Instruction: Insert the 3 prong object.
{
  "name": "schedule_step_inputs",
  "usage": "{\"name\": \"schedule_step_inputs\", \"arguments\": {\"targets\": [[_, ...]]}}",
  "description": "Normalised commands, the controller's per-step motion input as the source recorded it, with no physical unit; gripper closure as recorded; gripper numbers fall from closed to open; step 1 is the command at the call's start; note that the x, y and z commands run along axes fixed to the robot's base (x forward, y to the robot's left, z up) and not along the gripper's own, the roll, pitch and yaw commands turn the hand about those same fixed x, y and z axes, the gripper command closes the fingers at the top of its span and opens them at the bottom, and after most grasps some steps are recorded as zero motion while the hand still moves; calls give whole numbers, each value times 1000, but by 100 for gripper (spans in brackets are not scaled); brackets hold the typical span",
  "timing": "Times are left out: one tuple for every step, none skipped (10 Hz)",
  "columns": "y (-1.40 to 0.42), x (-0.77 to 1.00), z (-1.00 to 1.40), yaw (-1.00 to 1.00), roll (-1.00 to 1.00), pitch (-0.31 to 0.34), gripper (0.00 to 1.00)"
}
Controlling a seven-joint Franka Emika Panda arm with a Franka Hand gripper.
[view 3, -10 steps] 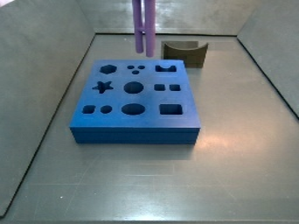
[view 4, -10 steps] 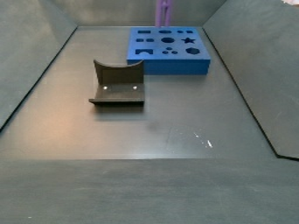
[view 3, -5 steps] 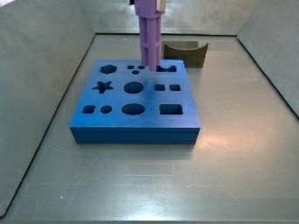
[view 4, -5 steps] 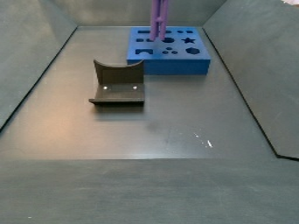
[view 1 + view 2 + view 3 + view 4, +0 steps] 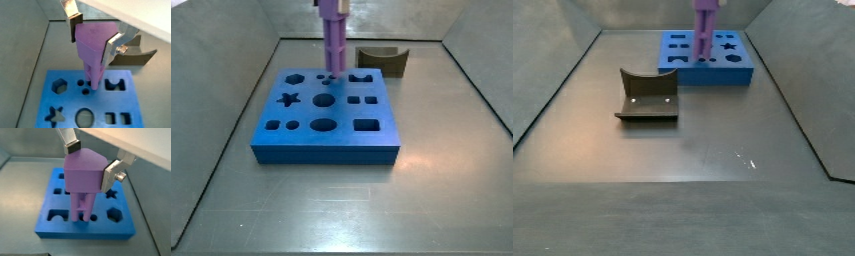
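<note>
My gripper (image 5: 92, 36) is shut on the purple 3 prong object (image 5: 92, 50), which hangs upright from it. It also shows in a wrist view (image 5: 85, 175). Its prongs (image 5: 81, 210) reach down to the top face of the blue block (image 5: 325, 115), at the cluster of three small round holes (image 5: 85, 86) near the block's far edge. In the side views the purple piece (image 5: 333, 40) (image 5: 706, 30) stands tall over that spot. I cannot tell whether the prong tips are inside the holes.
The blue block (image 5: 707, 58) has several shaped holes: a star (image 5: 289, 99), a hexagon (image 5: 294, 77), circles and squares. The dark fixture (image 5: 647, 95) stands on the grey floor, beside the block (image 5: 384, 60). Grey walls enclose the floor.
The gripper with the purple piece has come down and shifted slightly over the block, bringing the prongs to the three small holes.
</note>
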Motion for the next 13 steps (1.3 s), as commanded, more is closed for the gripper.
{"name": "schedule_step_inputs", "arguments": {"targets": [[0, 0, -40, -77, -94, -63, 100], [-14, 0, -11, 0, -1, 0, 100], [-163, 0, -91, 0, 0, 0, 100], [-203, -140, -163, 0, 70, 0, 100], [-157, -189, -189, 0, 0, -13, 100], [-51, -154, -203, 0, 0, -11, 100], [0, -243, -297, 0, 0, -36, 100], [29, -317, -329, 3, 0, -61, 100], [0, -380, -317, 0, -10, -66, 100], [0, -337, -297, -9, -84, -53, 100], [-31, -31, -326, -129, -133, -33, 100], [0, 37, -454, -157, -134, -11, 100], [0, 83, -494, -123, -134, -27, 100]]}}
